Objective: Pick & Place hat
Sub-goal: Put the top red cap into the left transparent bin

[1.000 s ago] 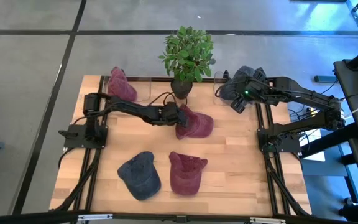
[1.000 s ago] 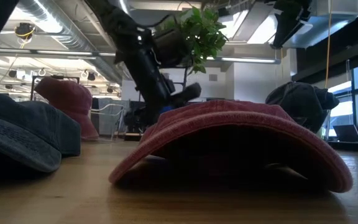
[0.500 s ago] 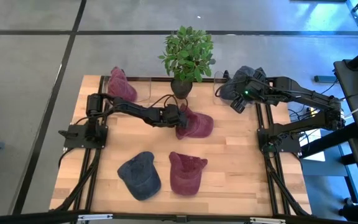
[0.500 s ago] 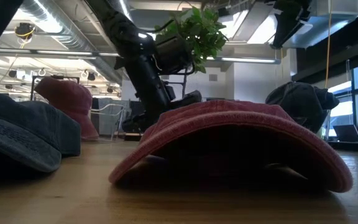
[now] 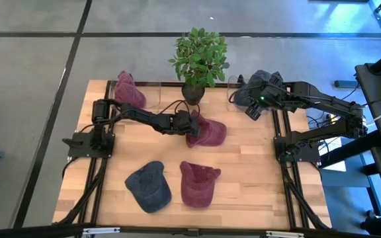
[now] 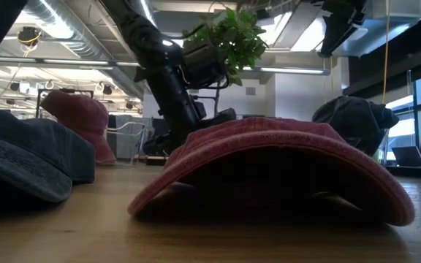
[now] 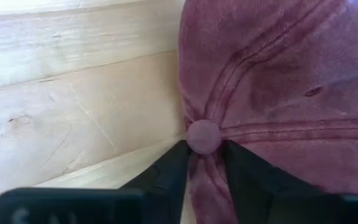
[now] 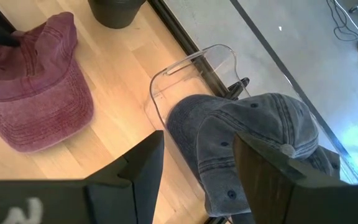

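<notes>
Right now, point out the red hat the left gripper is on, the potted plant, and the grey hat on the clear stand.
red hat (image 7: pixel 272 93): left wrist view, crown panel beside the top button.
potted plant (image 5: pixel 199 56): high view, leafy top.
grey hat (image 8: pixel 253 140): right wrist view, crown.

Left gripper (image 7: pixel 202 163): I see fingers pinched close, top button just past the tips. Right gripper (image 8: pixel 194 155): raised, fingers spread, gray cap between them.
</notes>
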Controlling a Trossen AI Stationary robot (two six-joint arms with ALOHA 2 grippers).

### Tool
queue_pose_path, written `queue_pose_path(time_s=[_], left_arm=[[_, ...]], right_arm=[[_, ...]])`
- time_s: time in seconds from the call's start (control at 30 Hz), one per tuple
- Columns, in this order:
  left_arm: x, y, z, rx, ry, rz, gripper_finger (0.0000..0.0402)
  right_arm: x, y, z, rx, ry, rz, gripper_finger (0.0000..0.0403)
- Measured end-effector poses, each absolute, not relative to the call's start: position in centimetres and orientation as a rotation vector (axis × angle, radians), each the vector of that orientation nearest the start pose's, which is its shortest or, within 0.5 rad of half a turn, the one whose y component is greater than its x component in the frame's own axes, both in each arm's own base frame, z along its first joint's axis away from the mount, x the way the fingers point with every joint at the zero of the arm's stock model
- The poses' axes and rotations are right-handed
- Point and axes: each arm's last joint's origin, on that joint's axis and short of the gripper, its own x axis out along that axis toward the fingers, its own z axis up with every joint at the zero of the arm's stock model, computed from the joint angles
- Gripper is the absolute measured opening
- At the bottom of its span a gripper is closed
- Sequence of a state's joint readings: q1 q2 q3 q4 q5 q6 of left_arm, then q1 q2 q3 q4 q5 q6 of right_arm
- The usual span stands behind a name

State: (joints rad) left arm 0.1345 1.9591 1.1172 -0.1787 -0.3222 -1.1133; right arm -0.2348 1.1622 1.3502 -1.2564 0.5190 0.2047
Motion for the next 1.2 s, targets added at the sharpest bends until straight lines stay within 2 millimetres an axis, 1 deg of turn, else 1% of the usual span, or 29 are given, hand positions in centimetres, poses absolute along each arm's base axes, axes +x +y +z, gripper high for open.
queue_pose_path(time_s=[0.27,0.4,0.47,0.5,0.57,0.63,0.77,0.87,1.0,1.1,1.2], left_arm=[[37.3,6.0,12.3,-0.897,0.681,0.931,0.0011],[37.3,5.9,12.4,-0.903,0.681,0.925,0.0008],[37.3,5.9,13.0,-0.903,0.681,0.908,0.0006],[37.4,5.8,13.7,-0.900,0.666,0.893,0.0006],[37.3,5.8,15.5,-0.885,0.641,0.865,0.0005],[37.0,6.0,17.7,-0.861,0.602,0.849,0.0004],[34.9,6.3,22.6,-0.798,0.541,0.849,0.0003],[32.3,6.3,26.8,-0.780,0.473,0.821,0.0003],[28.2,6.1,31.5,-0.768,0.395,0.798,0.0003],[24.9,5.9,34.2,-0.769,0.321,0.815,0.0002],[21.9,5.8,36.1,-0.753,0.251,0.854,0.0002]], right_arm=[[18.1,-5.8,36.9,0.021,1.005,-0.785,0.0193],[18.1,-5.8,36.9,0.021,1.005,-0.785,0.0193],[18.1,-5.8,36.9,0.021,1.005,-0.785,0.0193],[18.1,-5.8,36.9,0.021,1.005,-0.785,0.0193],[18.1,-5.8,36.9,0.021,1.004,-0.785,0.0193],[18.1,-5.8,36.9,0.022,1.002,-0.786,0.0193],[18.1,-5.8,36.9,0.021,1.000,-0.786,0.0193],[18.2,-5.8,36.9,0.022,0.997,-0.786,0.0193],[18.2,-5.8,36.9,0.028,0.996,-0.776,0.0193],[18.2,-5.8,36.9,0.038,0.998,-0.760,0.0193],[18.2,-5.7,36.9,0.050,1.001,-0.739,0.0193]])
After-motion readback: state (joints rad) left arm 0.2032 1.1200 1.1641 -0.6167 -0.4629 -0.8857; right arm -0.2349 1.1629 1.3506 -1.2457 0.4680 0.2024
